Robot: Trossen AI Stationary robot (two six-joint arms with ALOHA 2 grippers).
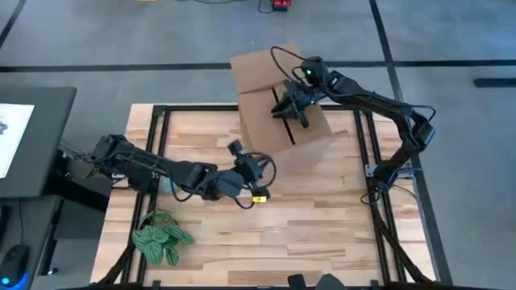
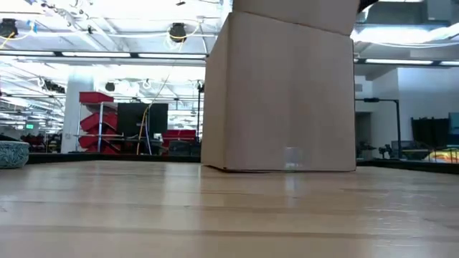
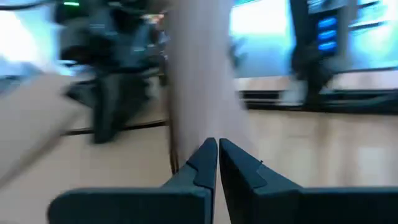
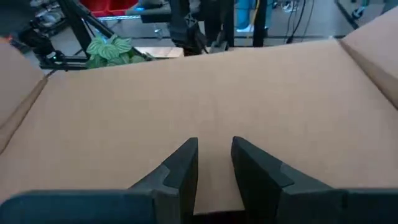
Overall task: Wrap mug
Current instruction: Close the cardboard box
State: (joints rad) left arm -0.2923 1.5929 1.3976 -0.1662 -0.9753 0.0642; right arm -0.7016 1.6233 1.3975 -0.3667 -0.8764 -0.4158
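Plain brown cardboard box (image 1: 284, 113), flaps folded over. Right gripper (image 1: 292, 105) on its top, fingers slightly parted. Left gripper (image 1: 239, 153) clenched beside box's corner; plant (image 1: 161, 236) at near left.

A tall box (image 1: 282, 113) blocks the desk's (image 1: 322, 234) far middle. A plant (image 1: 161, 235) sits near left. The near and right desk lies open.

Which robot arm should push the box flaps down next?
Probably the right one. The right gripper already sits over the top of the cardboard box, above a flap. The left gripper is lower, beside the box's side, fingers shut, so it would have to climb first.
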